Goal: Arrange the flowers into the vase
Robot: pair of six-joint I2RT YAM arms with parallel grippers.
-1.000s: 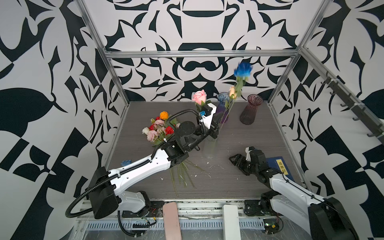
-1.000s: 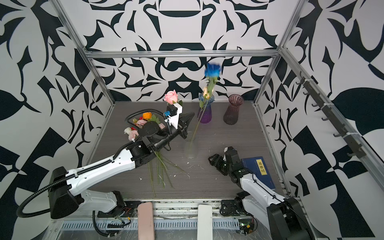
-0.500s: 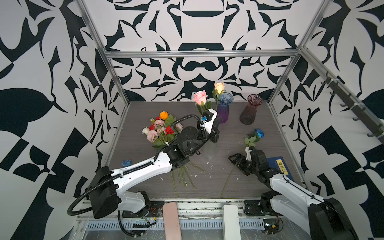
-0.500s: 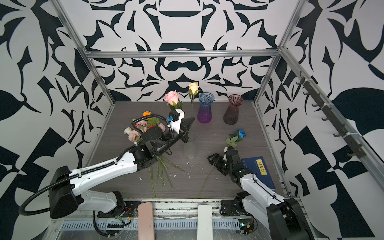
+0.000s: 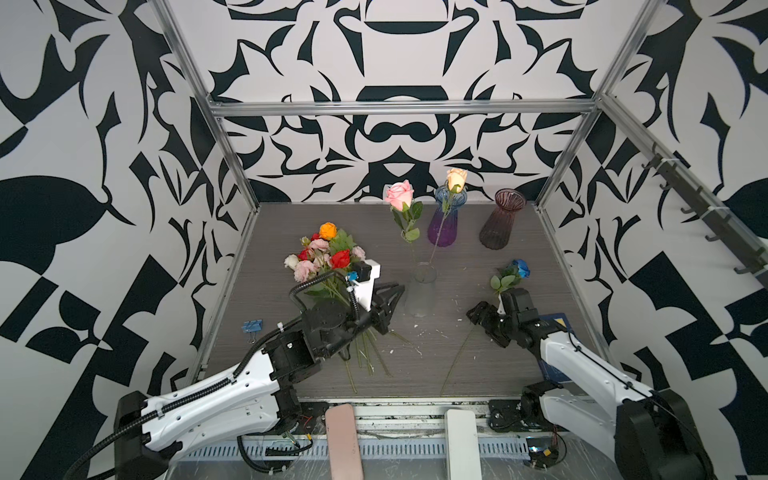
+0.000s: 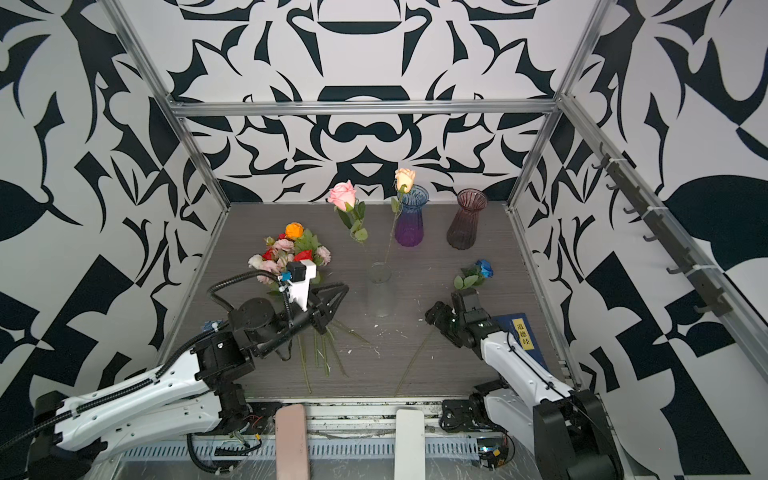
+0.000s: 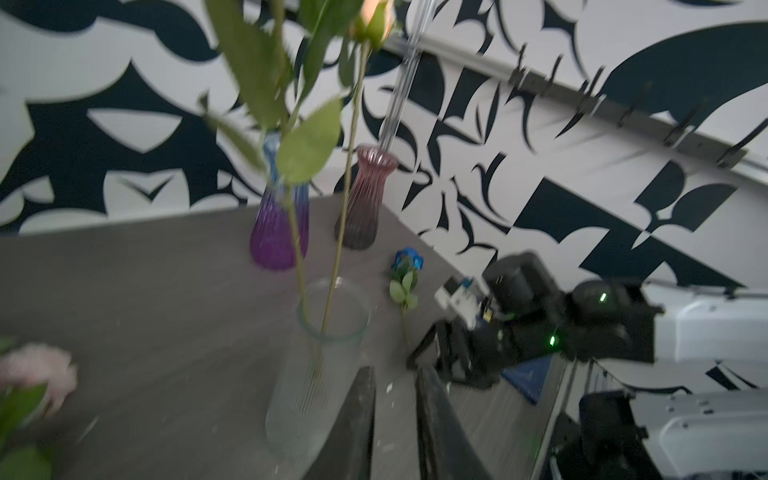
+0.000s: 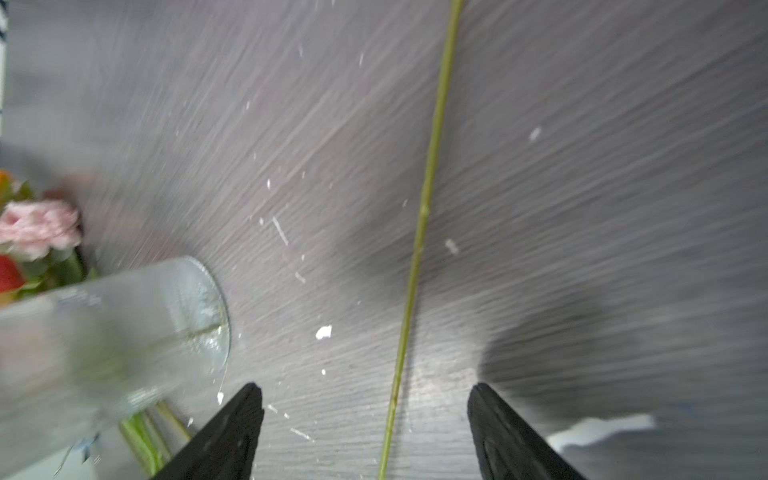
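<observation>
Near edge. The right gripper [image 8: 365,390] is seen low over the table [image 5: 457,365], jaws spread wide, nothing gripped. The bare lower stem of the blue rose [image 5: 520,268] is seen lying flat between the jaws. A blue book [image 6: 519,336] is noted under that arm.

The left gripper [image 7: 392,374] is held high over the table, to the left of the clear vase [image 5: 420,299], jaws only narrowly parted, nothing between them. Contact with the glass cannot be made out.

Mid-table. The clear vase is found upright at the centre. Two stems are lodged in it, a pink rose [image 5: 400,195] and a cream rose [image 5: 456,178]. Both are leaned toward the back, heads well above the rim. The blue rose is laid to the right of the vase, apart from the glass, head pointed away from the robot. To the left, a bunch of flowers [image 5: 328,257] is laid on the table, with orange, red, pink and white heads. Its stems are partly covered by the left arm.

Far side. A purple vase [image 5: 444,224] and a maroon vase [image 5: 498,224] are set near the back wall. Both appear empty; the purple one is only crossed in front by the cream rose.

Progress, as judged: two flowers are placed; the blue rose and the whole bunch are left. An early stage is indicated. The blue rose is judged the likeliest to be taken next.
</observation>
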